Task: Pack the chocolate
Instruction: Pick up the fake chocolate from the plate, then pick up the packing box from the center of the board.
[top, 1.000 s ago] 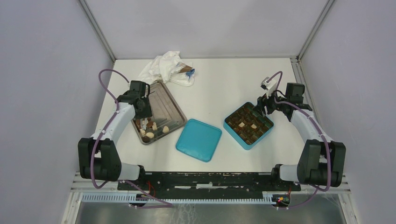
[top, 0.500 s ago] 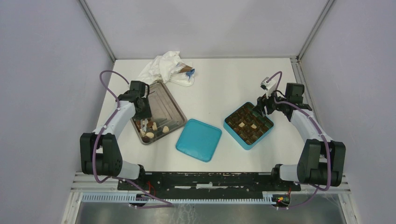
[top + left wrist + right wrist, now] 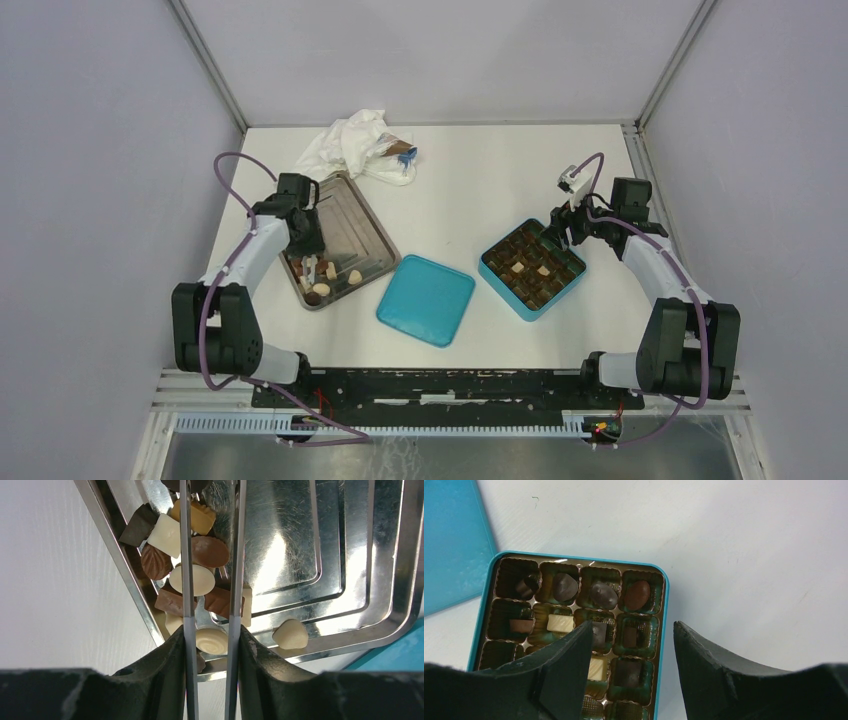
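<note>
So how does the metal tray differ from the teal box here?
The metal tray is silver, shallow and undivided; the teal box is split into gold-lined cells. The chocolates on the tray lie loose, bunched in one corner; those in the box sit one to a cell. Both hold dark, brown and white pieces on the white table.

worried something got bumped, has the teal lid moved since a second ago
No. The teal lid lies where it was, between the metal tray and the teal box, its far corner just as close to the tray's near edge.
</note>
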`<state>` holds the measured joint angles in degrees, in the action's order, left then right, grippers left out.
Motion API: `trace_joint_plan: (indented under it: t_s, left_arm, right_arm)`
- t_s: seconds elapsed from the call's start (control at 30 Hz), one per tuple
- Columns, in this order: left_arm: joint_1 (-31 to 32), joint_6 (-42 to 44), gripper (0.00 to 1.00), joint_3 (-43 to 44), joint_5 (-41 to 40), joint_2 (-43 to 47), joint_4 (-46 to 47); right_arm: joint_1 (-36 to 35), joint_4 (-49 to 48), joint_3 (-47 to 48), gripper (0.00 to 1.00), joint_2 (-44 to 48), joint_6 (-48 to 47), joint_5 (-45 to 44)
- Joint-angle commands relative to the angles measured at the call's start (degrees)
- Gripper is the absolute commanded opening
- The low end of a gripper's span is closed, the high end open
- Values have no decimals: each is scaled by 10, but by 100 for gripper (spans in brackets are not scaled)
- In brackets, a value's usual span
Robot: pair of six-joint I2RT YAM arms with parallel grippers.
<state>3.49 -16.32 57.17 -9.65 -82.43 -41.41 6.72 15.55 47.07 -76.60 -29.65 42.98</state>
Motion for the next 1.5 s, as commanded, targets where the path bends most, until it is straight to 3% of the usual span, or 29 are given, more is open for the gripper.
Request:
trace_joint_plan:
  t_s: [0.0,0.27,0.6,0.7,0.97,1.2,1.47]
  left_arm:
    - [-3,31,6,12,27,39,24]
    - [-3,24,2,-8,71,100,24]
    - [11,-1,2,-41,248,190,54]
    - [38,-19,2,-51,282,216,70]
    - [166,-81,2,-61,275,268,121]
    - [289,-137,2,-72,247,269,193]
    - [369,-155,2,-87,218,251,248]
  right_arm:
    - [-4,-6,7,65,-3,-4,-4]
    - [-4,12,17,70,-12,-28,-15]
    - [-4,25,29,70,-21,-45,-55]
    - [-4,24,30,70,-29,-51,-87]
    - [-7,32,42,66,-72,-68,-121]
    - [-15,29,58,54,-114,-76,-121]
    - [-28,29,64,26,-137,-85,-98]
